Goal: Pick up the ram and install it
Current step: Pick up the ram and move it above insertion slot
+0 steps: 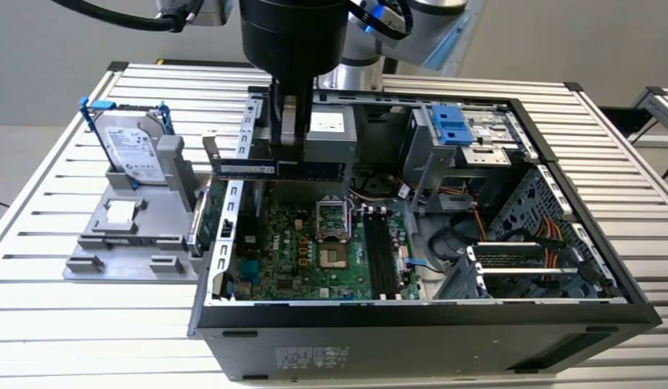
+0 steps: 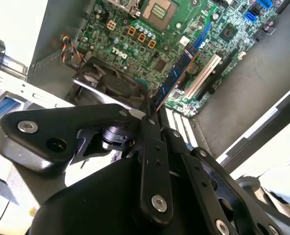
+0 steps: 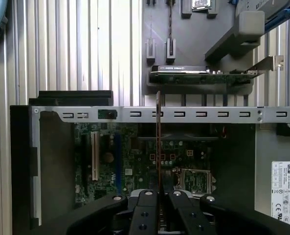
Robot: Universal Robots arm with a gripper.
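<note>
The ram [image 1: 259, 168] is a thin dark-blue stick held level above the open computer case [image 1: 593, 312], over the case wall on the exterior view's left. My gripper [image 1: 292, 150] comes down from above and is shut on the ram's upper edge near its middle. In both wrist views the ram [image 3: 158, 142] [image 2: 176, 73] runs edge-on out from between the black fingers [image 3: 145, 205]. Below it lies the green motherboard [image 1: 301, 247], with long black memory slots [image 1: 379, 255] further toward the exterior view's right.
A grey fixture [image 1: 117, 243] beside the case carries a silver hard drive [image 1: 134, 146] in a blue bracket and a green circuit card [image 3: 203, 77]. The case's perforated rail [image 3: 208, 114], drive cage [image 1: 464, 134] and cable bundles [image 1: 496, 235] crowd the interior.
</note>
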